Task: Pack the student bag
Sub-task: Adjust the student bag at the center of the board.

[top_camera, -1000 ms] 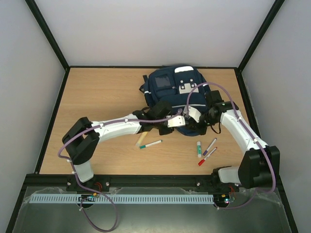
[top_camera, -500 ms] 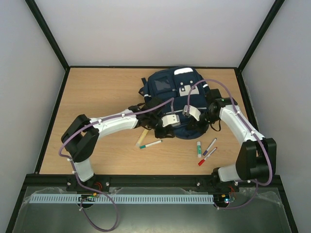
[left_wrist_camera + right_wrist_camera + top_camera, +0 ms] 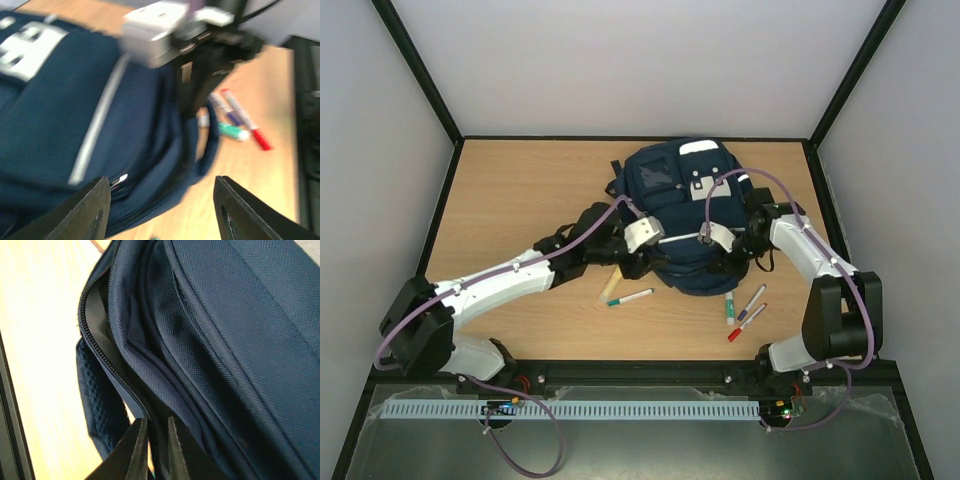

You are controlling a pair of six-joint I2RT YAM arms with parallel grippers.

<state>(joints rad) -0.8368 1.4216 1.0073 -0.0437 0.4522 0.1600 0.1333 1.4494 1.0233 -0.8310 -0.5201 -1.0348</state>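
Note:
The student bag (image 3: 678,200) is navy with white stripes and lies front up at the table's middle back. My left gripper (image 3: 638,262) hovers at its near left edge. In the left wrist view that gripper (image 3: 161,182) is open wide, with only the bag's lower edge (image 3: 150,150) and bare table between the fingers. My right gripper (image 3: 720,262) is at the bag's near right edge. In the right wrist view its fingers (image 3: 156,419) stand a narrow gap apart around the fabric edge beside the open zipper (image 3: 100,347).
A green-tipped marker (image 3: 630,297) and a yellowish stick (image 3: 612,284) lie on the table (image 3: 520,200) in front of the bag. A few more markers (image 3: 744,308) lie to the near right, seen also as blurred markers (image 3: 239,119). Black frame rails border the table.
My left gripper let go, opened wide and drew back left off the bag as its arm stretched out low. The right gripper's fingers parted slightly. The bag's near edge settled lower.

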